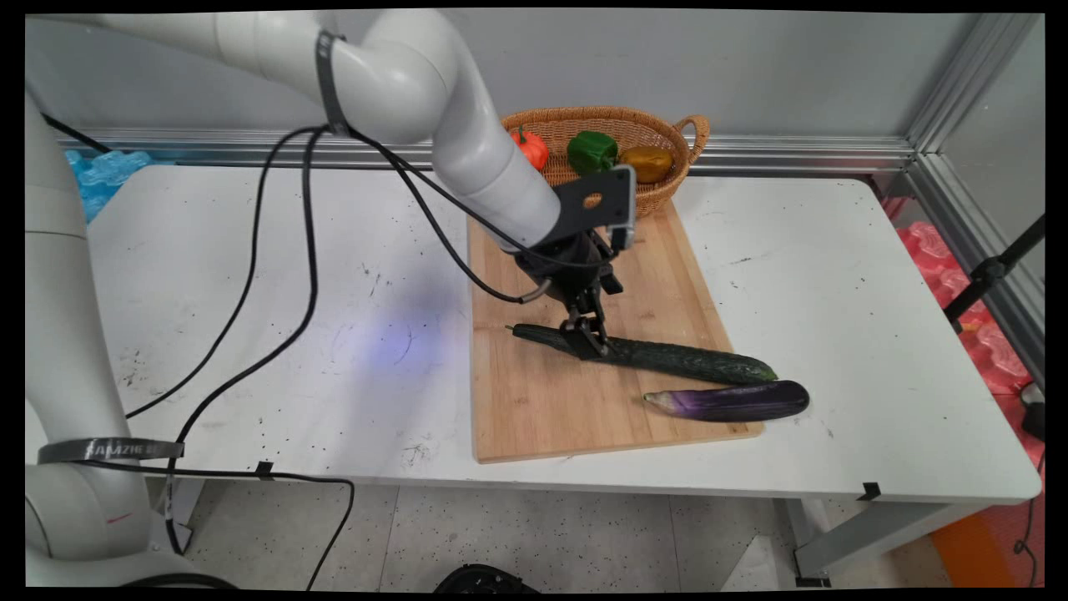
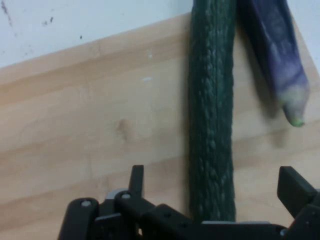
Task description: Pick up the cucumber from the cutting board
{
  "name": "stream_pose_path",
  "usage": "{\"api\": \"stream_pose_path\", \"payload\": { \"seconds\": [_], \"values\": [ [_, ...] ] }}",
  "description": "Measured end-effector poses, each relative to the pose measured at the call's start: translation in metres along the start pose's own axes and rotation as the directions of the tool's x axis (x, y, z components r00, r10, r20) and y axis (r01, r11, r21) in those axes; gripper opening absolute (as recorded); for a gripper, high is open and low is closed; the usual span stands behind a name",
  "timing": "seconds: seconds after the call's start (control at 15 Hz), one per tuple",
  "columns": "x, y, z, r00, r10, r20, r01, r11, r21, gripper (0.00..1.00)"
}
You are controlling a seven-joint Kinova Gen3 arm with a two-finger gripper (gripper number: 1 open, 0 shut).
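A long dark green cucumber (image 1: pixel 659 357) lies across the wooden cutting board (image 1: pixel 542 401), and it runs up the middle of the hand view (image 2: pixel 211 115). My gripper (image 1: pixel 589 340) is down over the cucumber's left part and stands open, one finger on each side of it (image 2: pixel 212 176). There is a gap between each fingertip and the cucumber's skin. A purple eggplant (image 1: pixel 734 401) lies just in front of the cucumber at the board's right front corner; its pale green tip (image 2: pixel 295 112) shows at the upper right of the hand view.
A wicker basket (image 1: pixel 667 196) stands at the board's far end with a small orange pumpkin (image 1: pixel 531 148), a green pepper (image 1: pixel 592 150) and a brownish-yellow vegetable (image 1: pixel 647 164) in it. Black cables (image 1: pixel 275 275) hang from the arm over the table's left half.
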Motion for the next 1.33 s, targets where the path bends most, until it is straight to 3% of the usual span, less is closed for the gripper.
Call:
{"api": "stream_pose_path", "payload": {
  "seconds": [0.4, 1.27, 1.33],
  "values": [
    [-0.002, -0.002, 0.031, 0.999, 0.025, -0.021, -0.024, 1.000, 0.009, 1.00],
    [-0.005, -0.006, 0.062, 0.998, -0.050, -0.031, 0.050, 0.999, -0.021, 1.00],
    [-0.006, -0.006, 0.064, 0.998, -0.056, -0.030, 0.055, 0.998, -0.026, 0.00]
  ]
}}
